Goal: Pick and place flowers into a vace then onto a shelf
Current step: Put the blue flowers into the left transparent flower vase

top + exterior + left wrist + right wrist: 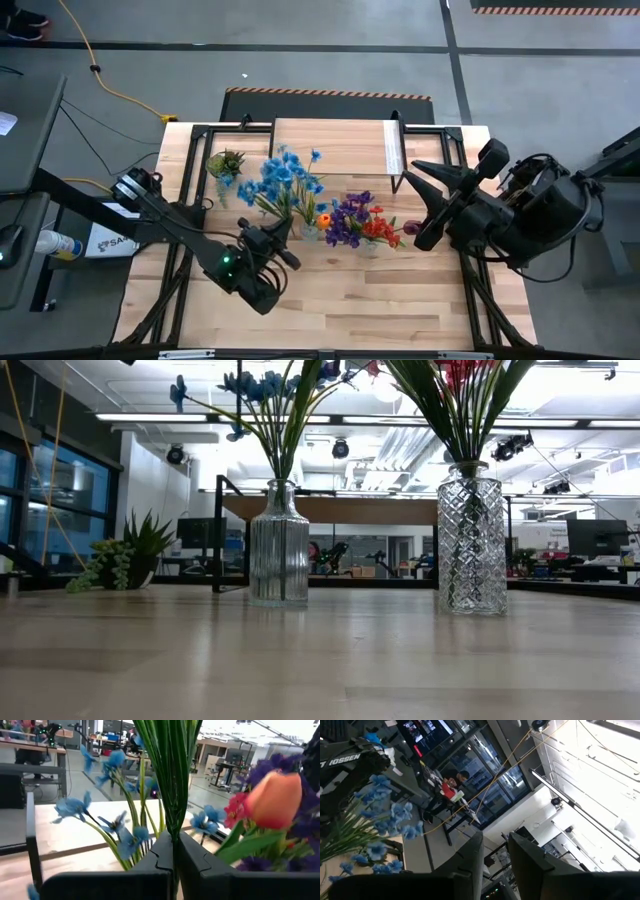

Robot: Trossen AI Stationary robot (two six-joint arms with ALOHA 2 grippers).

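At the centre of the high view, the blue flowers point(285, 178) stand in a ribbed glass vase point(279, 544) and the red and purple flowers point(360, 220) in a diamond-cut vase point(471, 540), both on the table point(380, 300) below the shelf point(335, 146). The left claw point(284, 232) is clamped shut on green stems point(170, 780) of the blue bunch, with the orange bloom point(274, 799) crowding close beside it. The right claw point(412, 200), at centre right near the shelf's pale strip, is slightly parted and empty, and a small potted plant point(225, 163) sits upper left.

Blue flowers point(283, 180) upright in ribbed glass vase point(279, 547); red-purple flowers point(358, 221) in cut-glass vase point(471, 541) beside. Light-wood shelf point(330, 146) behind, bare.
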